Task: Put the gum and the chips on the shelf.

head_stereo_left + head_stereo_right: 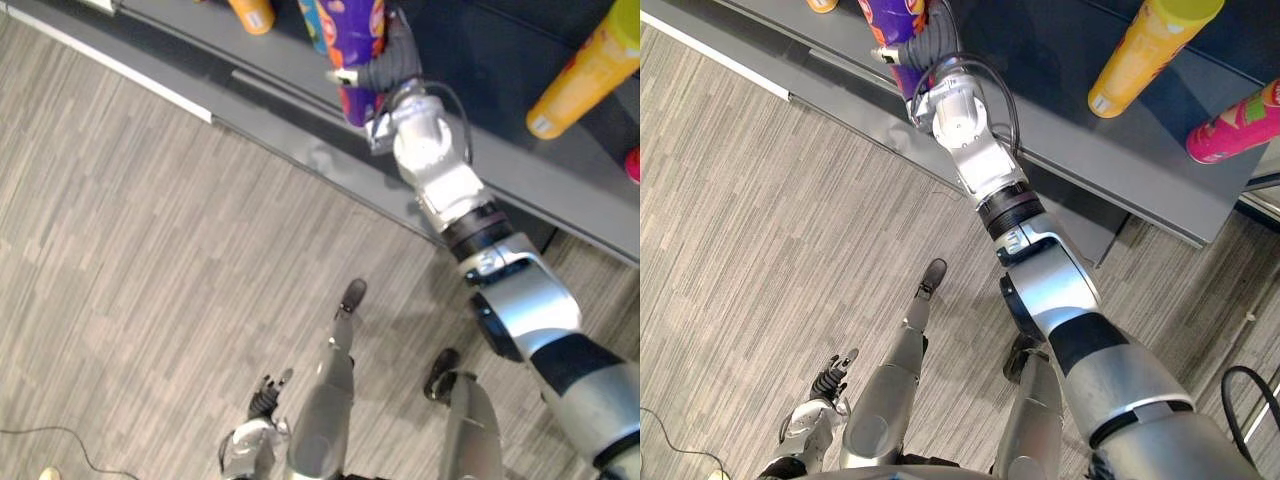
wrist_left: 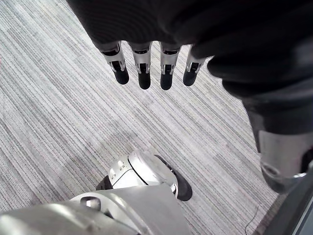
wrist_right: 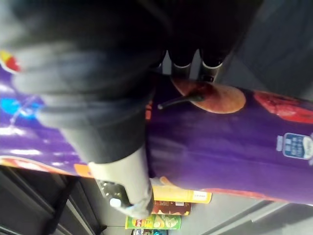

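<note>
Chips can (image 1: 350, 30), purple, stands at 12 o'clock over the dark shelf (image 1: 490, 70), with the right hand (image 1: 392, 60) curled round its lower body; whether its base bears on the board cannot be told, so this placement is judged near complete but not released. Left hand (image 2: 144, 63) hangs at 7 o'clock over the floor, fingers straight and empty. A yellow can (image 1: 590, 70) stands at 2 o'clock; whether the gum is already placed cannot be told.
</note>
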Tool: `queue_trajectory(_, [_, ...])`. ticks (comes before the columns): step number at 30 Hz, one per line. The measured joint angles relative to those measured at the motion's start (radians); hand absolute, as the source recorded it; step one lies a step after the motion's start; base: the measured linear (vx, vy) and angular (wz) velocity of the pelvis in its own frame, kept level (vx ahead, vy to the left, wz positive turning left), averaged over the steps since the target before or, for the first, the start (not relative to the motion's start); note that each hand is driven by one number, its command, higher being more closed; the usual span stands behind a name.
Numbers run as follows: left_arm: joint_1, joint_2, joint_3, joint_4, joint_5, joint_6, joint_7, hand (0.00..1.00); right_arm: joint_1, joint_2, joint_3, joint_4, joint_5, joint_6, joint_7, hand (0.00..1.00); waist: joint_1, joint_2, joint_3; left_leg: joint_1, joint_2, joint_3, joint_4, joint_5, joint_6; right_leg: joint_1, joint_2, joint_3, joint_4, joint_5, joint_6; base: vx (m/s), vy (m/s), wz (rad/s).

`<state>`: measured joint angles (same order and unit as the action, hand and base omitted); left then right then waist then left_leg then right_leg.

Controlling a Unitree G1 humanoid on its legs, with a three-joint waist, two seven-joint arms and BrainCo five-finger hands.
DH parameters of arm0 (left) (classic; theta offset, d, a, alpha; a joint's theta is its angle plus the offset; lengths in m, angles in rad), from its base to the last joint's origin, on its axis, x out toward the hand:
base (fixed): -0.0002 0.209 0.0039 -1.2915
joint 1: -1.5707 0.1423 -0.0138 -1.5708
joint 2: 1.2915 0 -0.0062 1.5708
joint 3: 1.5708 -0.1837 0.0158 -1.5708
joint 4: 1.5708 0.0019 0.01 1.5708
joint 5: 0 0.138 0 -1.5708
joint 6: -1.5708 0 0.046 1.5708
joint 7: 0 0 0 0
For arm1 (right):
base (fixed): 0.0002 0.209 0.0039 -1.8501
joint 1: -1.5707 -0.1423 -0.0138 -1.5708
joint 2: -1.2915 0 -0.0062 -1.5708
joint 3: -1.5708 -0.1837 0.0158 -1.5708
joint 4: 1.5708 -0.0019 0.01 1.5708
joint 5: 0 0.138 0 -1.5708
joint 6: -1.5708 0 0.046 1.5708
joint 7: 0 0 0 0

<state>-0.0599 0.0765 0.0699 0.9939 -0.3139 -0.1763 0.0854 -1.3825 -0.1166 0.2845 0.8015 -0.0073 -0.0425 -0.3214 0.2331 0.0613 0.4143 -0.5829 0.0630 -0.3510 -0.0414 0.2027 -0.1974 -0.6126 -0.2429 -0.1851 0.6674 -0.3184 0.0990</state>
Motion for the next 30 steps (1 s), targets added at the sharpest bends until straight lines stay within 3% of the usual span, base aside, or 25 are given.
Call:
queue_trajectory(10, [-0.029,-0.017,-0.006,-0.009,-0.038,-0.028,0.031,0.0,-0.015,-0.006,-0.004,-0.011,-0.108,0.009,-0.119,1.0,0.018,0.003,0.008,-0.066,-0.003,-0.006,0.01,-0.003,-0.006,-0.079,0.0,0.018,0.037,-0.006,-0.002,0.01,-0.067,0.03])
queue_trajectory(20, [-0.063,-0.034,-0.005,-0.037,-0.038,-0.042,0.06,0.0,-0.036,-0.075,-0.045,-0.041,-0.113,0.017,-0.195,1.0,0.02,0.016,0.034,-0.144,-0.013,0.01,0.048,-0.006,-0.011,-0.174,0.0,0.057,0.086,-0.01,-0.008,0.01,-0.051,-0.02])
queue_trajectory(30, [-0.065,-0.035,-0.027,-0.051,-0.038,-0.055,0.066,0.0,-0.045,-0.117,-0.052,-0.043,-0.111,0.015,-0.225,1.0,0.023,0.028,0.04,-0.169,-0.015,0.015,0.057,-0.01,-0.009,-0.208,-0.001,0.07,0.104,-0.025,-0.01,0.03,-0.055,0.0])
